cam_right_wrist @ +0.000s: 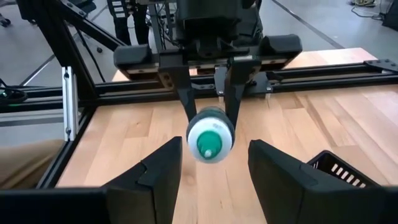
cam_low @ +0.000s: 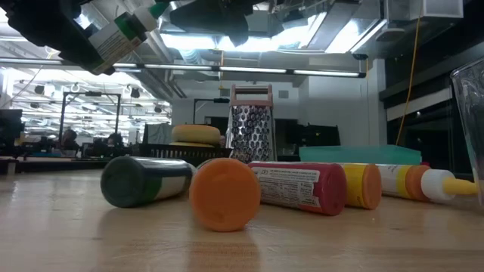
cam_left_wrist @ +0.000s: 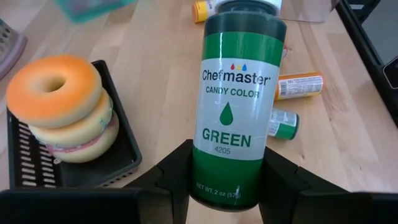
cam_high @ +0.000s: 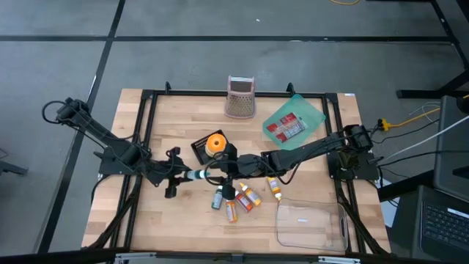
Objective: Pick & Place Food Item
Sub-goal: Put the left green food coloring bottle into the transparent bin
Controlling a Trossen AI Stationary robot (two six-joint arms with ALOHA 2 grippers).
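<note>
held: green bottle (cam_left_wrist: 231, 106) clamped by left gripper (cam_high: 192, 175), lifted at table centre
right gripper (cam_right_wrist: 213, 163): fingers apart, facing bottle cap
left: handover; other bottles (cam_high: 238, 202) at 5 o'clock untouched

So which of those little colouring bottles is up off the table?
The green Chefmaster bottle: the left gripper holds it in the air, with the open right gripper facing its tip. The other bottles lie on the table.

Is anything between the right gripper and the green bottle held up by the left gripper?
Nothing visible. The left gripper is shut on the green bottle, cap pointing at the open right gripper, with only clear air between them above the table.
</note>
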